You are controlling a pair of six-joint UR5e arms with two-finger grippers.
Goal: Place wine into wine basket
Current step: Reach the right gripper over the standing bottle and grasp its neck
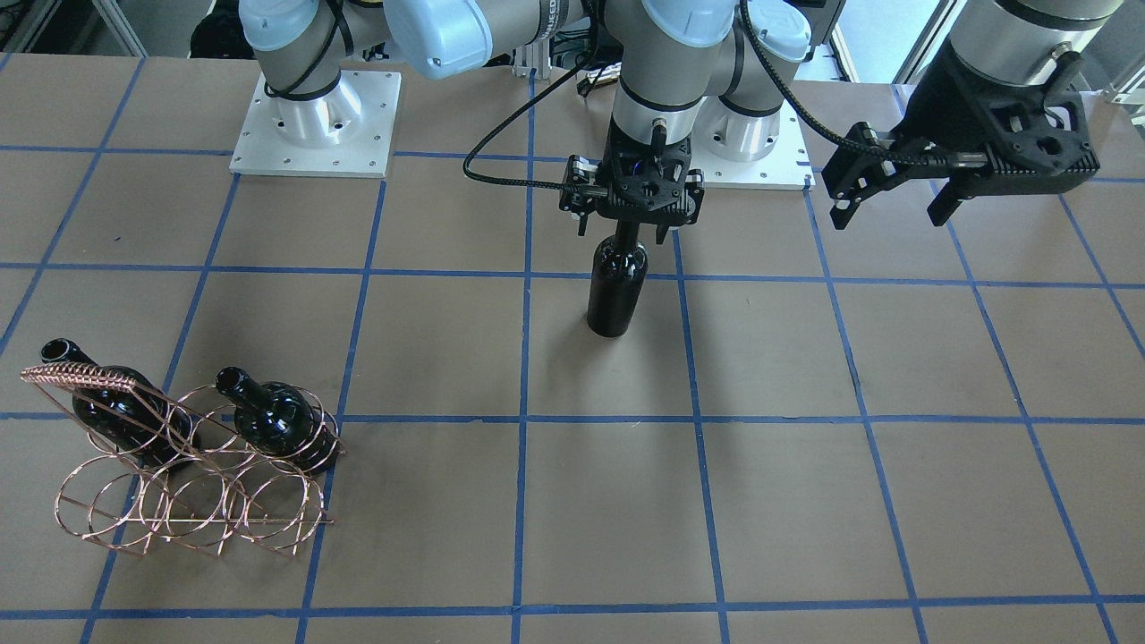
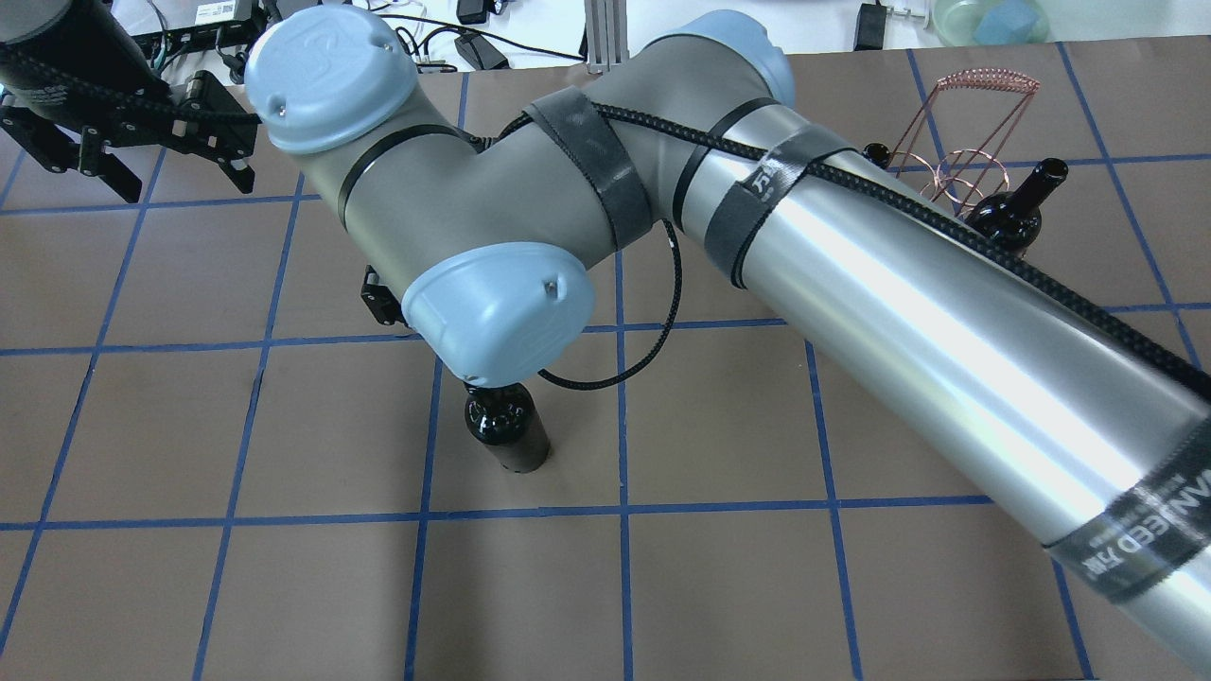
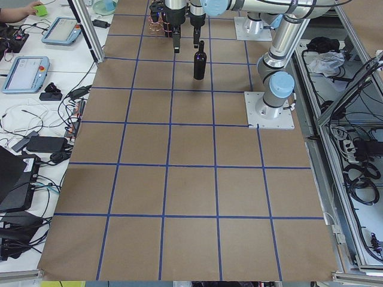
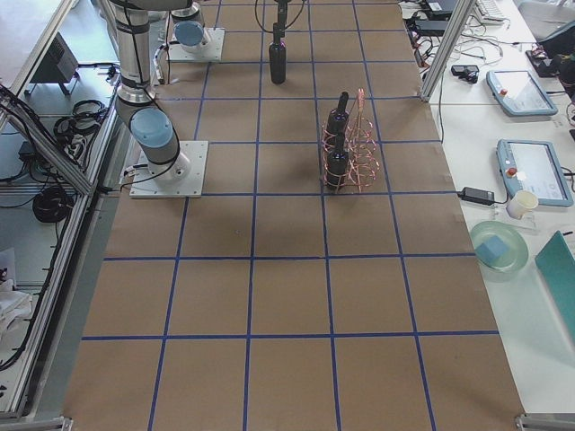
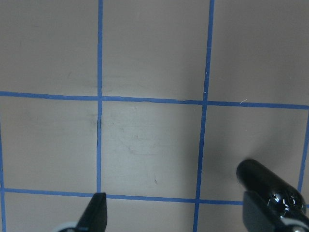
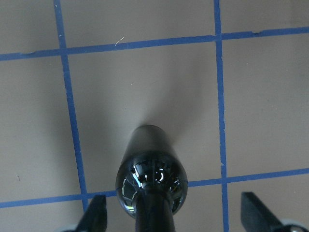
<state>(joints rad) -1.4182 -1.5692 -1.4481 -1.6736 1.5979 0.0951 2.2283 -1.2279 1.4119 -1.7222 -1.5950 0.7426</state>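
A dark glass wine bottle stands upright on the table near its middle, also in the overhead view and the right wrist view. My right gripper is directly over it. Its jaws are open and straddle the neck without touching it. My left gripper hangs open and empty in the air off to the side. The copper wire wine basket stands to the right of the bottle and farther from me and holds two look-alike bottles.
The table is brown paper with a blue tape grid. The two arm base plates sit at the robot's edge. My right arm stretches across the overhead view and hides part of the basket.
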